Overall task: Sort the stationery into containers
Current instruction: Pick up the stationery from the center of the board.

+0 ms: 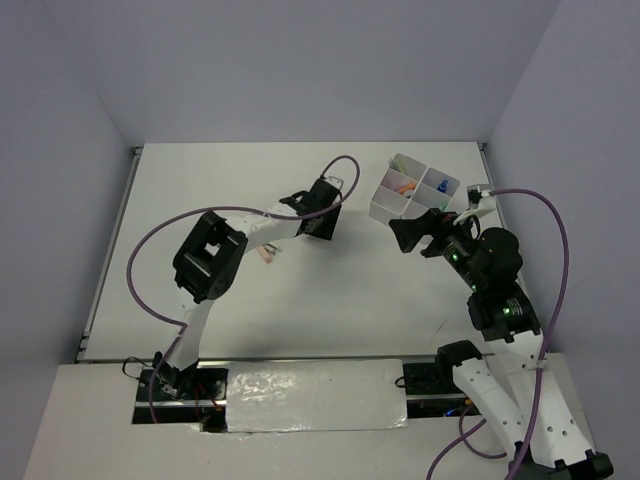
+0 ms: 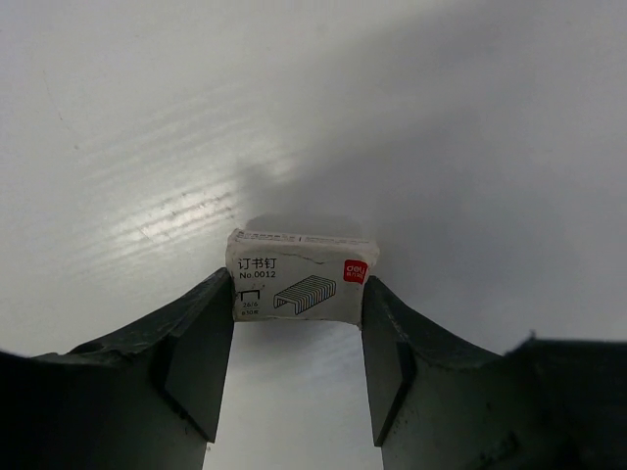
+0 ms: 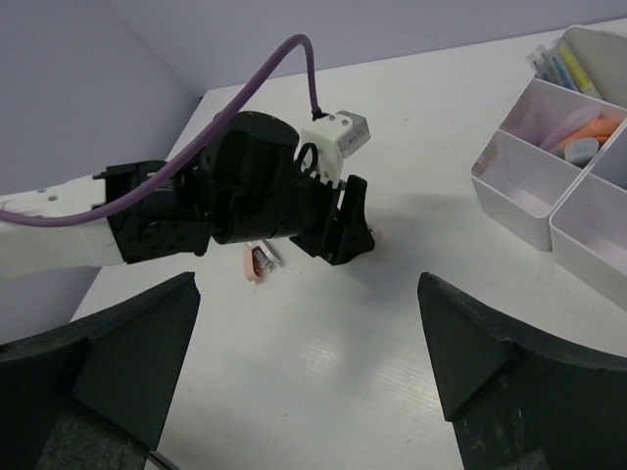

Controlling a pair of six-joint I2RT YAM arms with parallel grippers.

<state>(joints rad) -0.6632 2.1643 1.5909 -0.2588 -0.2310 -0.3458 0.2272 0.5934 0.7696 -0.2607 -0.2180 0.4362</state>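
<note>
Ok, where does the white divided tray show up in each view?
Top external: tray upper right of centre, beyond the right gripper.
Left wrist: not in it.
Right wrist: tray at the upper right edge.
Shared landmark: the left gripper, seen in all three.

Staple box (image 2: 299, 279): small, white, printed face toward you, held in the left gripper.
Tray (image 1: 388, 208): white, six compartments; you'll find an orange marker (image 3: 593, 127) and pens (image 3: 563, 64) inside.
Loose piece (image 3: 260, 262): pink-white, lying apart.

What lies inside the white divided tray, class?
In the tray, orange and pink markers share one compartment; thin pens lie in another. Its walls hide part of each floor.
</note>
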